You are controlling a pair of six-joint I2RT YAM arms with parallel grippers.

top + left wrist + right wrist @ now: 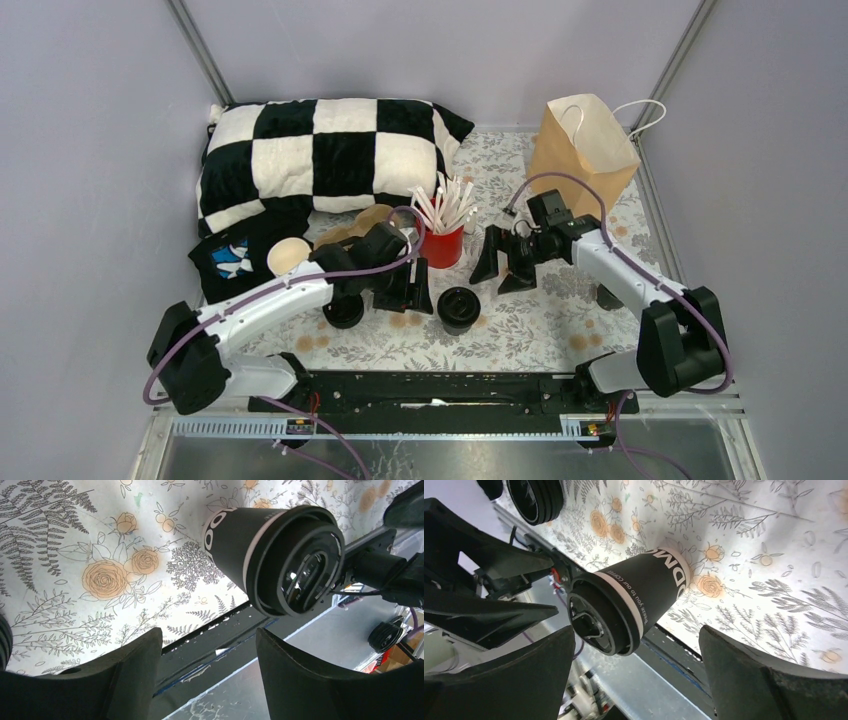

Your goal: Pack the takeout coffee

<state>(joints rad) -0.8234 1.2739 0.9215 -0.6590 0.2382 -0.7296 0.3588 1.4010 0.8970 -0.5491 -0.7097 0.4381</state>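
Note:
One takeout coffee cup (458,308), dark-sided with a black lid, stands upright on the floral tablecloth near the front middle. It also shows in the left wrist view (270,555) and in the right wrist view (634,605). My left gripper (408,290) is open and empty just left of the cup, not touching it; its fingers (135,670) frame the table's near edge. My right gripper (503,268) is open and empty, behind and to the right of the cup, with its fingers (744,670) apart. I see no second lidded cup.
A brown paper bag (583,150) stands at the back right. A red cup of stirrers (441,245) is behind the grippers. A stack of black lids (343,310) lies under the left arm. A cream-rimmed cup (288,256) and a checkered pillow (320,160) are at the left.

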